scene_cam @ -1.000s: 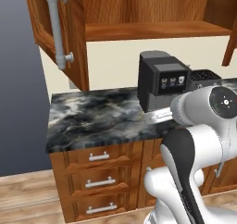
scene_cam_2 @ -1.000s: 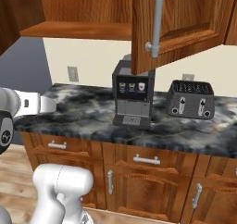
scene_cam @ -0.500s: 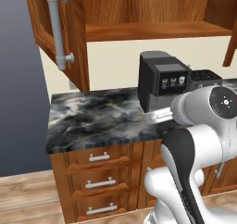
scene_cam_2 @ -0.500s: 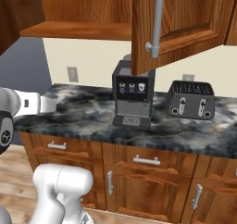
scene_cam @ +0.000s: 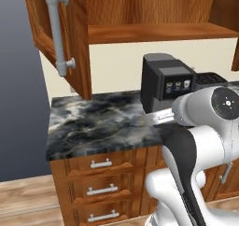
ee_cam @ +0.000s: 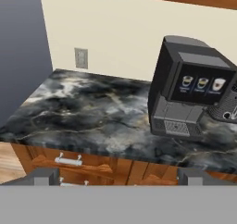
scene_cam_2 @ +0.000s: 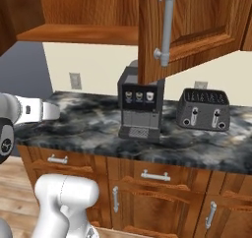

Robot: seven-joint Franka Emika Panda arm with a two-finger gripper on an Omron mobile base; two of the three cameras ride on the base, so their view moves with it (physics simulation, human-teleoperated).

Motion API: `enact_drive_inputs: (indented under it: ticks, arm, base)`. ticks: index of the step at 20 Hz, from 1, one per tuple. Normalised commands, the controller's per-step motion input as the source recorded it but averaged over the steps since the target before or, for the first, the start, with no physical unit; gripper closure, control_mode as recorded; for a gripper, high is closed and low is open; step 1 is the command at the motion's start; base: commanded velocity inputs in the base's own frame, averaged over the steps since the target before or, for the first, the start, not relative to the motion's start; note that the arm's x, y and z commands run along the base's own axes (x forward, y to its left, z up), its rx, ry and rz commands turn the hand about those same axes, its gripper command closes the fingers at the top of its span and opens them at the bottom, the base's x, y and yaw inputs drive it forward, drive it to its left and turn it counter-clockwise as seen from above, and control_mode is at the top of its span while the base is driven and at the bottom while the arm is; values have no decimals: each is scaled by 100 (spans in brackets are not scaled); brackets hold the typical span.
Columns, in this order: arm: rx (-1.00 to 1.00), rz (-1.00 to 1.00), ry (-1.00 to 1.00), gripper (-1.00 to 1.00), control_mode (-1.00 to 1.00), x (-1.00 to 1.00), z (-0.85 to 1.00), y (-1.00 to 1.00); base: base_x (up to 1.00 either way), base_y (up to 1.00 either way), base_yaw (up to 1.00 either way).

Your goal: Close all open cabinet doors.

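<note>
Two cabinet doors stand open above the counter (scene_cam_2: 98,126) — the left door (scene_cam: 58,33) swung out at the cabinet's left end, the right door (scene_cam_2: 187,30) above the coffee machine (scene_cam_2: 140,106); both are cut off at the top. The gripper (ee_cam: 118,177) sits low over the counter's front edge, fingers spread wide, empty — well below both doors.

Gripper (ee_cam: 118,176) wide open, empty

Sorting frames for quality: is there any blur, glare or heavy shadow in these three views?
Left base view: sharp, even light, soft shade under the open cabinet door. Right base view: crisp, faint sheen on the counter, no glare. Hand view: clear; the coffee machine is in focus and casts only a soft shadow.
</note>
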Motion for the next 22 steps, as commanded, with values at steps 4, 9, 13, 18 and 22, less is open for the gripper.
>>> enact_drive_inputs:
  ticks: [4, 9, 13, 18, 22]
  arm:
    - [0, 0, 0, -100, 100, 0, 0, 0]
    - [0, 0, 0, -100, 100, 0, 0, 0]
    - [0, 0, -3, -100, -100, -12, -8, -2]
    - [0, 0, -21, -100, -100, -46, -3, -32]
    - [0, 0, -26, -100, -100, -41, 0, -55]
  base:
    - [29, 7, 0]
    - [2, 1, 0]
    - [0, 0, 0]
    - [0, 0, 0]
    - [0, 0, 0]
